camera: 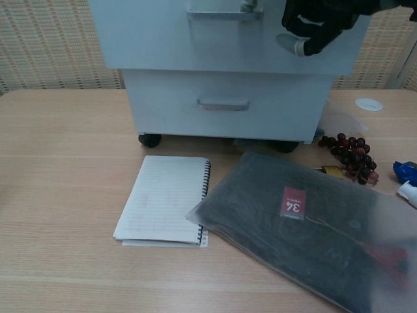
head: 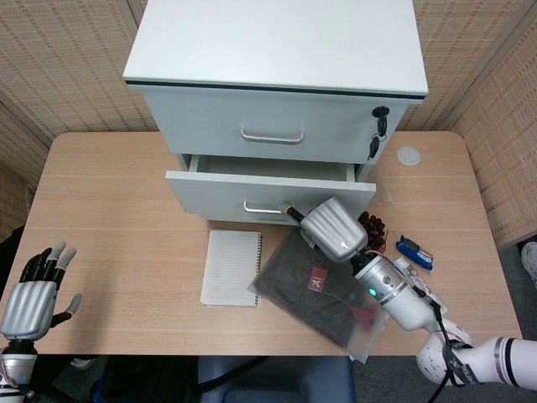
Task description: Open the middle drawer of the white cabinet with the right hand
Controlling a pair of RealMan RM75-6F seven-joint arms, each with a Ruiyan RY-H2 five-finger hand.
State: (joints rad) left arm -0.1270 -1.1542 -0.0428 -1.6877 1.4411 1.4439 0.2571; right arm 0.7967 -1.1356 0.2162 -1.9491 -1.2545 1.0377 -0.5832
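The white cabinet (head: 277,50) has a smooth, matt painted surface, and its drawer handles (head: 273,135) look like brushed metal. The table (head: 117,218) is light wood with a fine grain and a matt finish. The notebook (camera: 166,207) is lined paper with a dark wire spiral. The dark cloth (camera: 306,228) lies in a frosted, slightly glossy plastic bag. The right robot hand (head: 333,228) has a ribbed silver shell that looks like plastic or metal, with black fingers (camera: 313,19).

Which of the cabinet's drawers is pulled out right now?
The middle drawer, the one the right hand is at. Its front juts forward with a gap behind it, while the top drawer sits flush.
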